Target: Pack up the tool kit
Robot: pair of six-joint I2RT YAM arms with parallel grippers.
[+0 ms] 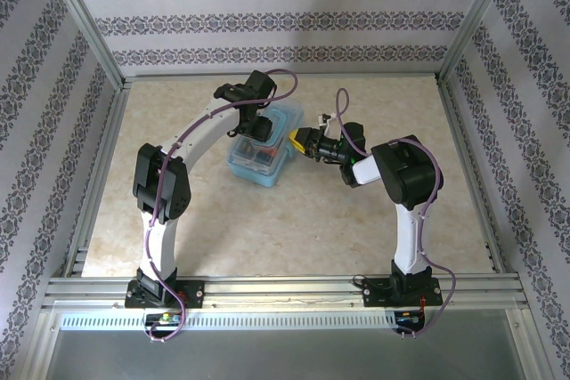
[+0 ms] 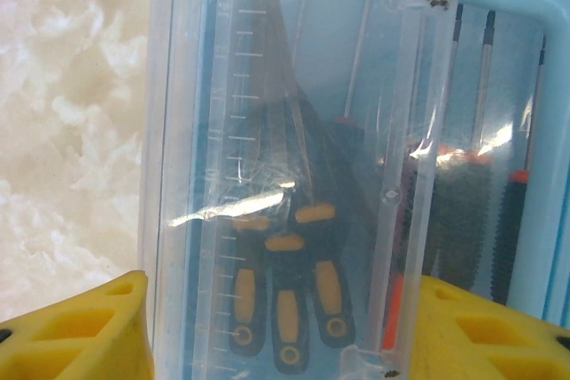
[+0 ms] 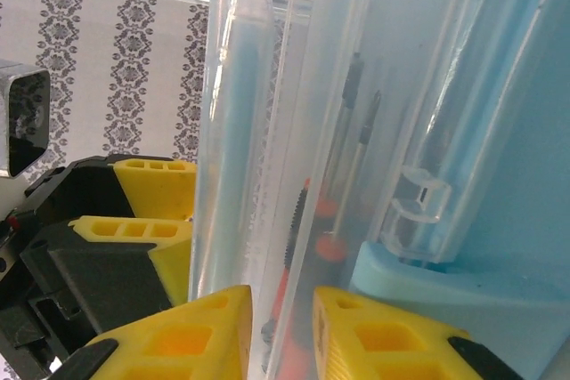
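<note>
Right pincer (image 3: 280,302) straddles the clear lid (image 3: 267,131) of the tool case (image 1: 258,163). Left pincer (image 2: 280,309) straddles this lid; whether it grips cannot be determined.

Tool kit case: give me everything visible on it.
The tool kit case is a light-blue plastic tray with a clear plastic lid bearing ruler marks. It sits mid-table. Inside lie screwdrivers with black-and-yellow or black-and-red handles and thin metal shafts. The lid seems ajar. The right claw straddles the lid's edge. The left claw straddles the lid, contact unclear.
</note>
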